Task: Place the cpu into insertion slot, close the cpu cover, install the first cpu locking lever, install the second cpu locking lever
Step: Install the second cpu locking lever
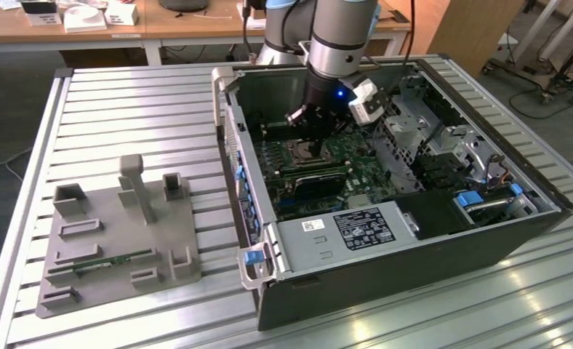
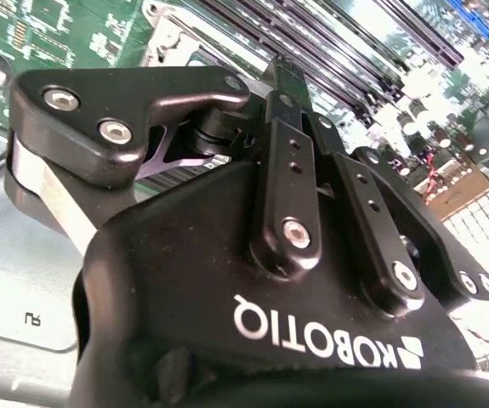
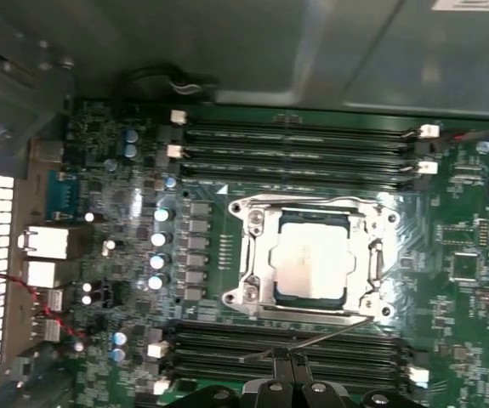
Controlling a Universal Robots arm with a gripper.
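Black gripper (image 2: 282,72) knuckles and linkages are the closest thing in the second wrist view, and its two fingers look pressed together at the tips with nothing between them, far as I can see. In the first wrist view those fingertips (image 3: 288,364) sit right over a thin silver locking lever (image 3: 308,344) that angles across the black memory slots (image 3: 287,348) just beside the socket.

So the small flat square cpu with the dull silver-grey top (image 3: 310,262) is already sitting in the square insertion slot with the silvery rim (image 3: 253,293), and the thin silvery cpu cover frame (image 3: 312,206) lies flat around it, chip showing through the window. That one lever sticks out at a slant rather than lying tucked along the frame, so it doesn't look latched.

Around it you get green circuit board (image 3: 465,255), another bank of long black memory slots (image 3: 295,149) on the far side of the socket, and a row of little silver capacitors (image 3: 159,246).

From the exterior view, the grey robot arm (image 1: 340,36) reaches down into the open dark computer case (image 1: 384,218), gripper (image 1: 311,142) low over the socket (image 1: 304,154). The case rests on a slatted metal table (image 1: 121,109), with a grey plastic fixture tray (image 1: 112,240) lying on the exterior view's left.
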